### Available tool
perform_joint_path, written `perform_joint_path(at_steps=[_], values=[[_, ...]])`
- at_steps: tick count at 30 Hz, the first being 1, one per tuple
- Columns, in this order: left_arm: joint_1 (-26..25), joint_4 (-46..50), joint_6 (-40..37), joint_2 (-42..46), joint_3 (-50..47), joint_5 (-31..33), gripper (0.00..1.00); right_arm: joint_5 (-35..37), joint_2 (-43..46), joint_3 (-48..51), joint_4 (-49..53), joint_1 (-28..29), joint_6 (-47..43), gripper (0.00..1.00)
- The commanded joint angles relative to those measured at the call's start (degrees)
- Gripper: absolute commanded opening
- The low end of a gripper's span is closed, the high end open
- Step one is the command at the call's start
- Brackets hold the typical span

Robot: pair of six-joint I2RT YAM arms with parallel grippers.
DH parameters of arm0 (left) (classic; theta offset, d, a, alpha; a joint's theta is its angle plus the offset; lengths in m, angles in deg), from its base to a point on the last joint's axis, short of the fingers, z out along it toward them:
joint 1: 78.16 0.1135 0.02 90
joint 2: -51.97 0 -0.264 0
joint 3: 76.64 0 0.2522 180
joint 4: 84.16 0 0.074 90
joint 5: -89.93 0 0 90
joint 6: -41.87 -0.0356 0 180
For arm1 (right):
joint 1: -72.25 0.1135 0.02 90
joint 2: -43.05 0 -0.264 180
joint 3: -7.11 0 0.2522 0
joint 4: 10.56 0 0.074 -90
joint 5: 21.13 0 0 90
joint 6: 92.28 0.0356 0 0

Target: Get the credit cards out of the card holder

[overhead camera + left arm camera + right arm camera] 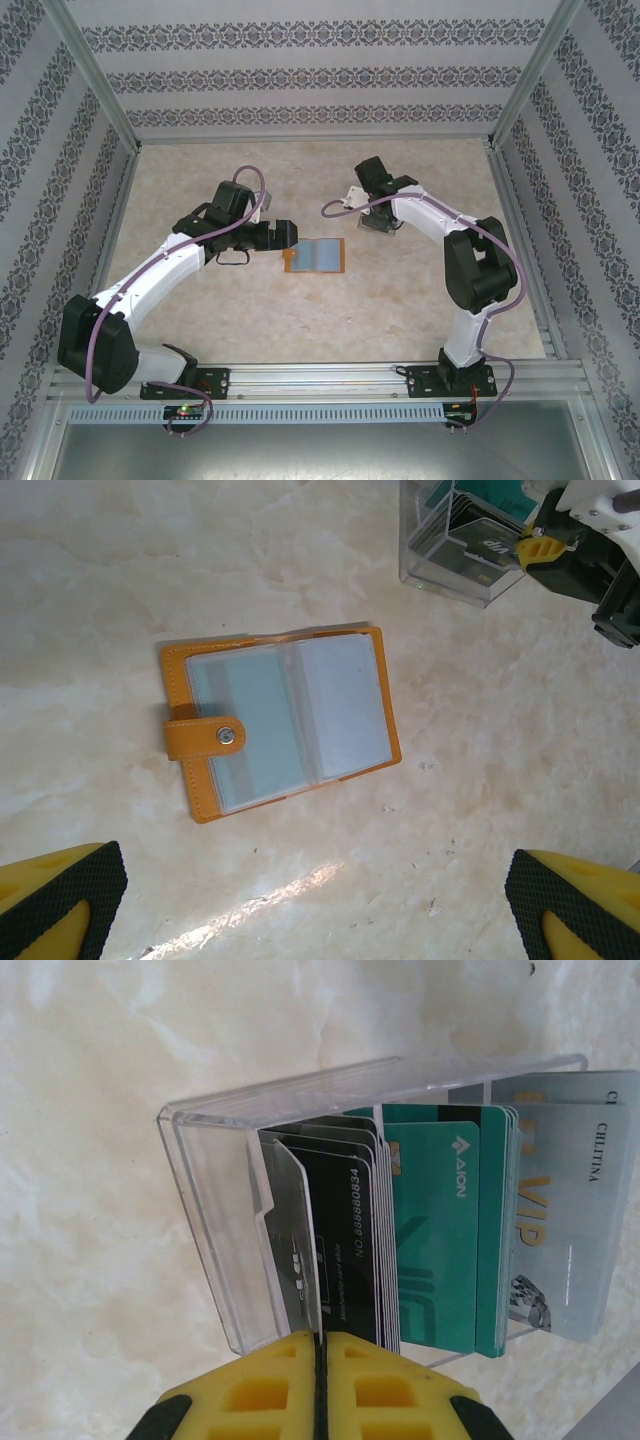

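**Card removal, view by view**

Top view: the flat orange-tan folding card holder is seen lying open on the marbled worktop, just right of the left hand.

Left wrist view: no card is lodged in its left pocket, and the left hand's fingers are spread wide.

Right wrist view: the right hand is clamped on a thin grey card at the clear plastic box.

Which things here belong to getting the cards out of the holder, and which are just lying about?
Job: card holder, lying open; left pincer, open above it; clear box of teal and black cards.
Lying about: nothing.
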Motion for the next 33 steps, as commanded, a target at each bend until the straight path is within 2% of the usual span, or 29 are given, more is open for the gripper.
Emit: perform_joint_path(at_steps=[1,2,3,7,11,14,15,21,25,29,33], values=[[0.9,1.7,-1.8,-0.3,1.4,0.4,1.00,1.7,-1.1,-1.6,-1.5,-1.0,0.1,0.06],[1.0,1.6,-1.8,-0.3,1.4,0.4,1.00,2.0,-1.1,-1.7,-1.8,-1.2,0.3,0.14],[0.9,1.6,-1.8,-0.4,1.3,0.4,1.00,2.7,-1.3,-1.7,-2.4,-1.4,0.5,0.18],[1.0,1.4,-1.7,-0.3,1.3,0.0,1.00,5.6,-1.8,-2.8,-4.2,-2.2,2.8,0.18],[1.0,1.4,-1.5,-0.5,1.2,-0.3,1.00,8.6,-2.0,-4.7,-4.4,-2.9,6.8,0.13],[1.0,1.3,-1.4,-0.6,1.0,-0.5,1.00,8.7,-1.0,-6.0,-3.3,-2.9,13.1,0.04],[1.1,1.2,-1.3,-0.6,0.9,-0.6,1.00,7.7,-0.2,-6.2,-2.7,-2.9,15.8,0.00],[1.0,0.4,-0.2,-1.0,0.2,-1.7,1.00,-0.1,7.6,-1.6,-3.8,-0.9,34.4,0.00],[1.0,-0.8,1.2,-1.8,-0.7,-2.7,1.00,-5.6,12.4,2.7,-6.0,1.8,50.2,0.00],[1.1,-2.5,2.7,-3.6,-1.3,-5.2,0.98,-9.6,13.1,3.4,-3.9,4.9,63.8,0.00],[1.0,-3.0,3.9,-5.5,-1.4,-5.8,0.90,-15.9,11.8,5.4,-4.6,7.4,73.7,0.00]])
